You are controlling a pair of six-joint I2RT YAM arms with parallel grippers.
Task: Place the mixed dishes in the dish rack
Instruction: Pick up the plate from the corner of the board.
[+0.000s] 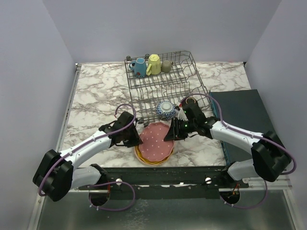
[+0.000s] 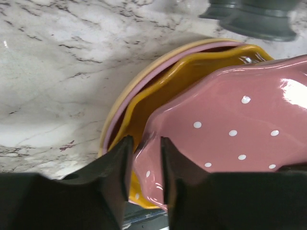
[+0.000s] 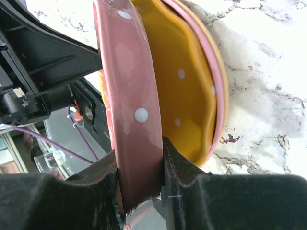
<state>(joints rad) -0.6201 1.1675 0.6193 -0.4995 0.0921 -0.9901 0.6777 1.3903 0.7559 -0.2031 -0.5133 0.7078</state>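
Observation:
A pink plate with white dots point(image 1: 156, 136) is held tilted over a stack of plates point(image 1: 152, 161) near the table's front edge. My left gripper point(image 1: 137, 139) is opening around its left rim, and my right gripper point(image 1: 171, 134) pinches its right rim. In the left wrist view the fingers point(image 2: 145, 148) straddle the pink rim point(image 2: 230, 120) above the scalloped orange-yellow plate point(image 2: 192, 76). In the right wrist view the gripper point(image 3: 139, 163) is clamped on the plate's edge point(image 3: 129, 86), with the orange-yellow plate point(image 3: 187, 96) behind. The dish rack point(image 1: 163, 84) holds blue point(image 1: 139, 67), pale yellow point(image 1: 153, 63) and grey-beige point(image 1: 166, 66) mugs and the blue-white bowl point(image 1: 166, 109).
A dark flat box point(image 1: 240, 120) lies to the right of the rack, under my right arm. A brown rim point(image 1: 191, 101) shows in the rack's near right corner. A metal rail runs along the table's left edge point(image 1: 69, 105). The marble top point(image 1: 96, 96) stretches left of the rack.

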